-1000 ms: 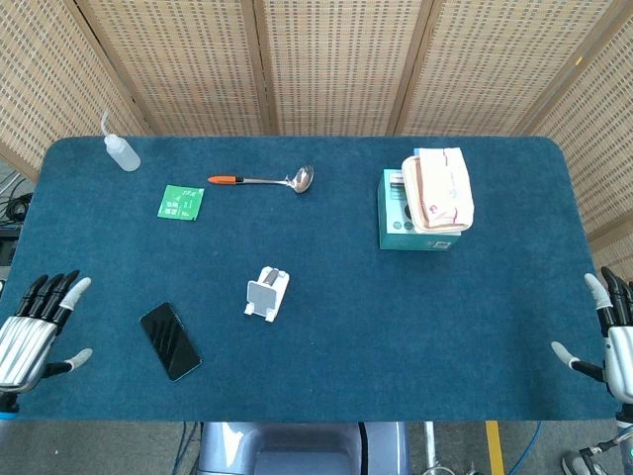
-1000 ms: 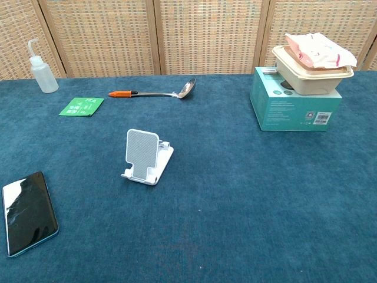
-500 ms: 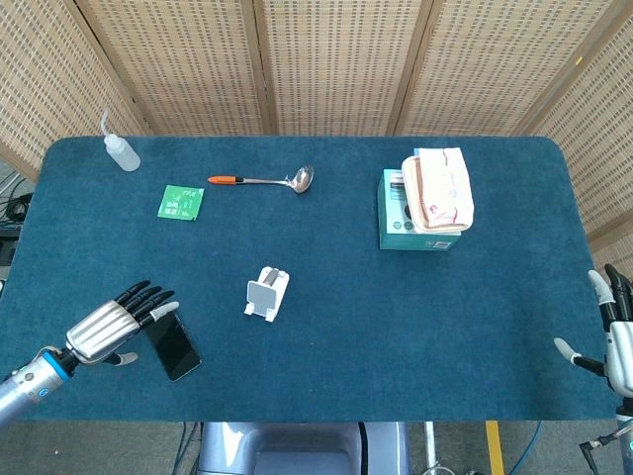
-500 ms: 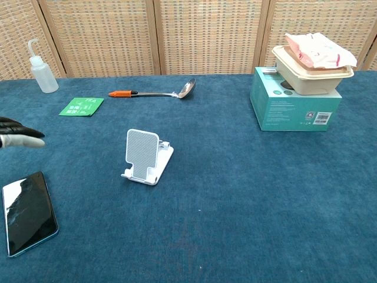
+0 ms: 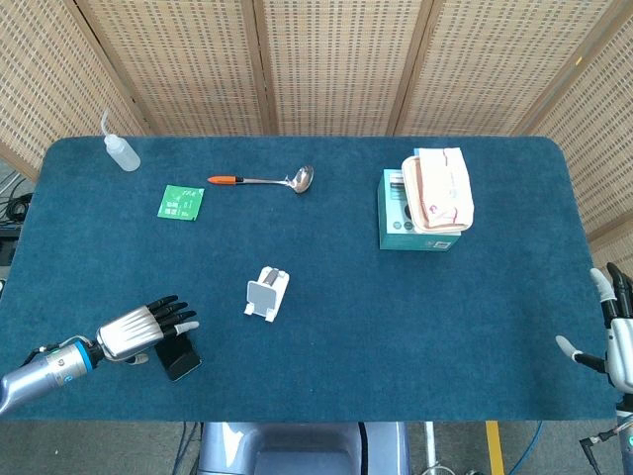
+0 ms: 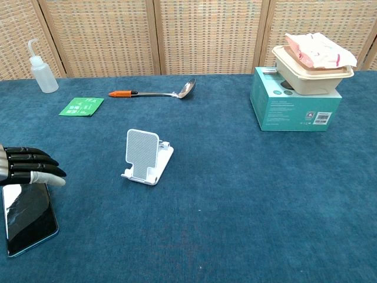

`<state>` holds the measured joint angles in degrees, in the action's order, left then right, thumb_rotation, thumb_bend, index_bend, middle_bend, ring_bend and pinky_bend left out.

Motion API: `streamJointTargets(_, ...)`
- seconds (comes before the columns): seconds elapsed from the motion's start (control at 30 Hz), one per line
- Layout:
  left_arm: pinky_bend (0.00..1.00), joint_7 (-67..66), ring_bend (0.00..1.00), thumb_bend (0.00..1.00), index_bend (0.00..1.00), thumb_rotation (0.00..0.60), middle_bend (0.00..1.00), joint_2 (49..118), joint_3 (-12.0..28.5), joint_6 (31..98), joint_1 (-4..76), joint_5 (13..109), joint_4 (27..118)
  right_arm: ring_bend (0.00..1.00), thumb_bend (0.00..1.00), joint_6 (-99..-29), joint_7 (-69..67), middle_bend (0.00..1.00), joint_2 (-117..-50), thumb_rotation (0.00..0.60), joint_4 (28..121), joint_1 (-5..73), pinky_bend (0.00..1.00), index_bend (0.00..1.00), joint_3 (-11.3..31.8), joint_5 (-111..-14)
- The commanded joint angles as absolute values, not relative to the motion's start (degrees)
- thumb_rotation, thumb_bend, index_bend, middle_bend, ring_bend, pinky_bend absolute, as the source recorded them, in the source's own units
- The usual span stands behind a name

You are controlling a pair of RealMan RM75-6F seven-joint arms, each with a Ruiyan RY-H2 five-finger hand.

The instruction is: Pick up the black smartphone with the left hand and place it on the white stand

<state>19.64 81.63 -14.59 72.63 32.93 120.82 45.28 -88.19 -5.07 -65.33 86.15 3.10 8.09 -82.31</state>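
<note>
The black smartphone (image 5: pixel 181 357) (image 6: pixel 28 219) lies flat on the blue table near its front left edge. My left hand (image 5: pixel 144 329) (image 6: pixel 26 165) is down at the phone's far end with its fingers stretched out and apart, holding nothing. The white stand (image 5: pixel 266 293) (image 6: pixel 147 156) sits upright in the middle of the table, to the right of the phone and apart from it. My right hand (image 5: pixel 615 333) stays at the table's right edge, fingers apart and empty; the chest view does not show it.
At the back left stand a squeeze bottle (image 5: pixel 121 151) (image 6: pixel 43 73), a green packet (image 5: pixel 181 201) (image 6: pixel 81 107) and a ladle with an orange handle (image 5: pixel 262 180) (image 6: pixel 153 92). A teal box (image 5: pixel 412 218) (image 6: pixel 294 104) topped by a food container with a pink cloth (image 5: pixel 439 188) (image 6: pixel 314 62) sits at the right.
My left hand has swung in from the table's left edge down to the phone's far end. The phone, the stand and my right hand have stayed put.
</note>
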Motion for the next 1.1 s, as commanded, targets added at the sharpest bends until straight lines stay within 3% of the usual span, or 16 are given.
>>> streamJointTargets(0.03, 0.07, 20.55, 0.07, 0.03, 0.09, 0.600, 0.10, 83.72, -15.94, 73.20, 32.99, 120.54, 42.47, 0.00, 0.00, -88.19, -5.08, 0.00, -65.31, 0.600, 86.16, 3.08, 0.00, 0.00, 8.09, -82.32)
streamJointTargets(0.47, 0.07, 22.57, 0.08, 0.11, 0.13, 0.600, 0.13, 85.24, -17.49, 74.47, 33.80, 118.36, 39.71, 0.00, 0.00, -88.01, -6.12, 0.00, -64.99, 0.600, 86.06, 2.98, 0.00, 0.00, 8.23, -81.94)
streamJointTargets(0.87, 0.12, 24.07, 0.11, 0.15, 0.17, 0.600, 0.14, 85.31, -19.35, 70.95, 36.11, 117.10, 40.89, 0.00, 0.00, -87.34, -6.07, 0.00, -64.94, 0.600, 86.11, 3.16, 0.00, 0.00, 8.22, -81.61)
streamJointTargets(0.97, 0.17, 24.08, 0.15, 0.17, 0.20, 0.600, 0.19, 85.42, -19.63, 70.28, 36.31, 116.73, 40.87, 0.00, 0.00, -87.18, -6.05, 0.00, -64.95, 0.600, 86.11, 3.21, 0.00, 0.00, 8.20, -81.55)
streamJointTargets(1.1, 0.26, 24.56, 0.27, 0.20, 0.27, 0.600, 0.33, 85.82, -19.77, 70.27, 36.14, 116.01, 40.36, 0.00, 0.00, -86.96, -6.08, 0.00, -64.95, 0.600, 86.12, 3.30, 0.00, 0.00, 8.18, -81.50)
